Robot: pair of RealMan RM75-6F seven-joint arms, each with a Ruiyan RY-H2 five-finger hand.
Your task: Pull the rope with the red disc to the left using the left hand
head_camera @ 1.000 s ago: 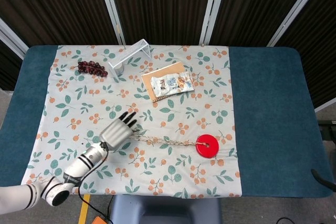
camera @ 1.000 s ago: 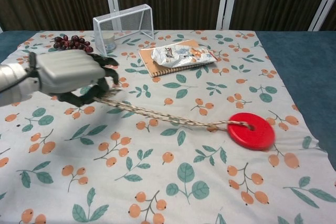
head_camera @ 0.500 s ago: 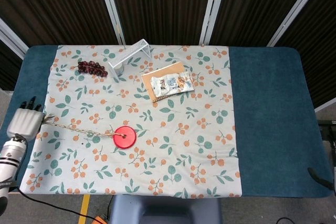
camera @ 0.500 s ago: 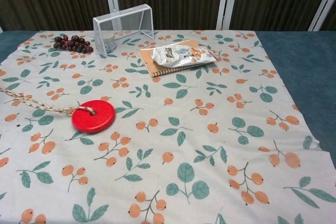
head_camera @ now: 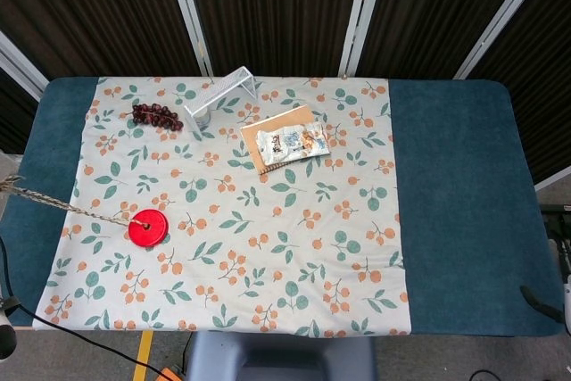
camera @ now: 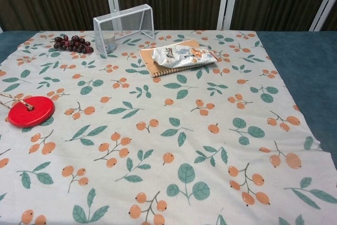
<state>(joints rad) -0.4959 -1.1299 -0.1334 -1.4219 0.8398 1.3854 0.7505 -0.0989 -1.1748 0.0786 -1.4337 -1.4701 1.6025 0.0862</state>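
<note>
The red disc [head_camera: 147, 227] lies flat on the floral cloth [head_camera: 268, 247] near its left side; in the chest view the red disc [camera: 30, 111] sits at the far left. Its braided rope [head_camera: 62, 203] stretches left from the disc across the blue table edge to the frame's left border, where a frayed end shows. In the chest view only a short piece of rope [camera: 9, 97] is visible before it leaves the frame. The left hand shows in neither view; what holds the rope's far end is hidden off frame.
At the back left lie dark grapes [head_camera: 156, 115] and a small white wire goal [head_camera: 221, 94]. A snack packet [head_camera: 293, 141] rests on a brown notebook [head_camera: 259, 131] behind the centre. Blue table [head_camera: 455, 202] surface flanks the cloth on both sides.
The disc and rope have slid far to the left, from right of centre to the cloth's left side. The left hand, gripping the rope a second ago, has gone out of frame.
</note>
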